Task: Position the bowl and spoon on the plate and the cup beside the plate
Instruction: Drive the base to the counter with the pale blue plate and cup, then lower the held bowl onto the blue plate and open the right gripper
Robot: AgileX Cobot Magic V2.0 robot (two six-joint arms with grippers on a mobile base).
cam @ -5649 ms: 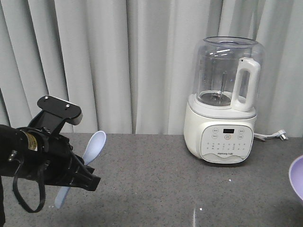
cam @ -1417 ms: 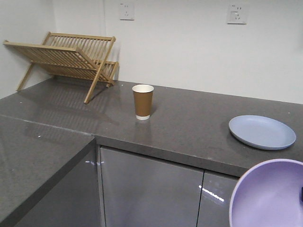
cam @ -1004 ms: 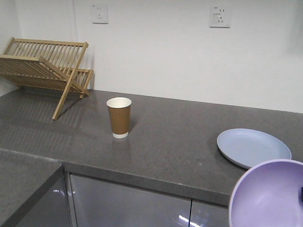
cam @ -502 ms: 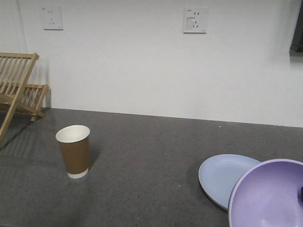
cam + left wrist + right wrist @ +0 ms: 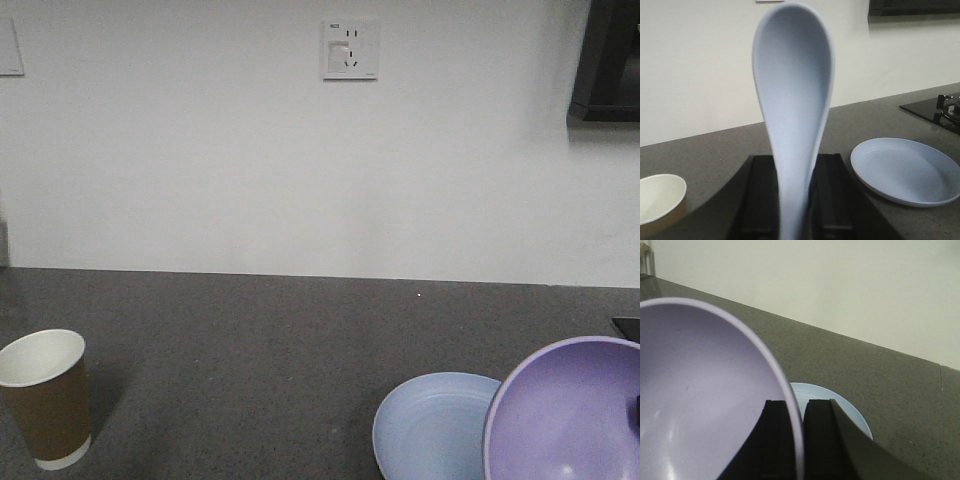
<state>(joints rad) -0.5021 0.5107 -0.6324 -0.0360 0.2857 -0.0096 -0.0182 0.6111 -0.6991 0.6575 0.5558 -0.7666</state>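
Spoon (image 5: 792, 90) and bowl (image 5: 700, 400) held up.
The left hand (image 5: 795, 172) clamps the spoon upright; the right hand (image 5: 796, 415) pinches the bowl's rim, plate (image 5: 905, 172) just beyond it, cup (image 5: 45, 400) left of both.

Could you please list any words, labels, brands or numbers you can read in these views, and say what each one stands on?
None can be read. The cup, plate, bowl and spoon are plain, and the wall socket shows only its holes, with no legible marking.
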